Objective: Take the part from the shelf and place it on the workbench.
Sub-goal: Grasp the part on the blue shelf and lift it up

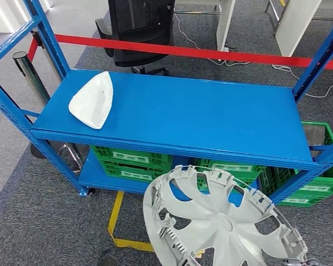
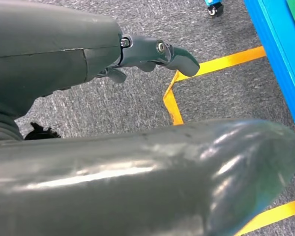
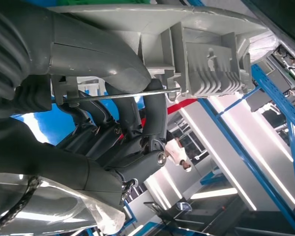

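Head view: blue shelf, grey carpet

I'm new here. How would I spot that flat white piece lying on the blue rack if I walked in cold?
Find the blue shelf in front of the red barrier tape. On the left end of its top deck lies the white part, alone there. It is a smooth, rounded triangle, unlike the round, spoked grey wheel cover held in the right hand, or the green crates on the level below.

Empty left hand over carpet
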Controlling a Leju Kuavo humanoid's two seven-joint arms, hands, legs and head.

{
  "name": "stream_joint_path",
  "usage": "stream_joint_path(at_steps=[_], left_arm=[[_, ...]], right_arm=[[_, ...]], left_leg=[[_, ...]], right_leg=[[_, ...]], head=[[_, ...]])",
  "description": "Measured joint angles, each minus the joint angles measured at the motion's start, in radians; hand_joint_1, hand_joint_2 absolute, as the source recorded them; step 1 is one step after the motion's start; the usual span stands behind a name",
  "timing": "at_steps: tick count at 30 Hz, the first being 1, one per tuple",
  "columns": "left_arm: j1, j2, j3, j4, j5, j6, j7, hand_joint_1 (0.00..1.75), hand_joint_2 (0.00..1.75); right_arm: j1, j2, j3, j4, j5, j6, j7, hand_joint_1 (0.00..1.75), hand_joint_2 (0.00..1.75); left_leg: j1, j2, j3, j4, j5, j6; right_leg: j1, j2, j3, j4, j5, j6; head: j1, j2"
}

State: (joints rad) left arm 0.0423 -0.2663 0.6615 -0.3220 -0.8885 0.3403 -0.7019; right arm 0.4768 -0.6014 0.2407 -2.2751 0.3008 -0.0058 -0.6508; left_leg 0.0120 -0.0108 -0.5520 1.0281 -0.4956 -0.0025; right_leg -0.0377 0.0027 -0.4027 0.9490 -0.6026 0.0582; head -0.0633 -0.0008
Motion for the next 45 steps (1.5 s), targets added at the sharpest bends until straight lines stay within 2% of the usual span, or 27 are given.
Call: stream_joint_path(at_steps=[42, 45], left_arm=[[-0.001, 0.004, 0.001, 0.000, -0.020, -0.035, 0.044, 0.00, 0.00], [-0.001, 0.005, 0.002, 0.000, -0.032, -0.033, 0.068, 0.00, 0.00]], right_arm=[[0.015, -0.026, 0.012, 0.003, 0.010, -0.029, 0.008, 1.75, 1.75], [0.011, -0.026, 0.012, 0.007, 0.010, -0.017, 0.003, 1.75, 1.75]], left_leg=[[0.000, 0.000, 0.000, 0.000, 0.000, 0.000], [-0.004, 0.000, -0.001, 0.007, -0.006, 0.008]], right_leg=[[0.000, 0.000, 0.000, 0.000, 0.000, 0.000], [-0.005, 0.000, 0.001, -0.005, 0.001, 0.004]], head=[[0.000, 0.000], [0.000, 0.000]])
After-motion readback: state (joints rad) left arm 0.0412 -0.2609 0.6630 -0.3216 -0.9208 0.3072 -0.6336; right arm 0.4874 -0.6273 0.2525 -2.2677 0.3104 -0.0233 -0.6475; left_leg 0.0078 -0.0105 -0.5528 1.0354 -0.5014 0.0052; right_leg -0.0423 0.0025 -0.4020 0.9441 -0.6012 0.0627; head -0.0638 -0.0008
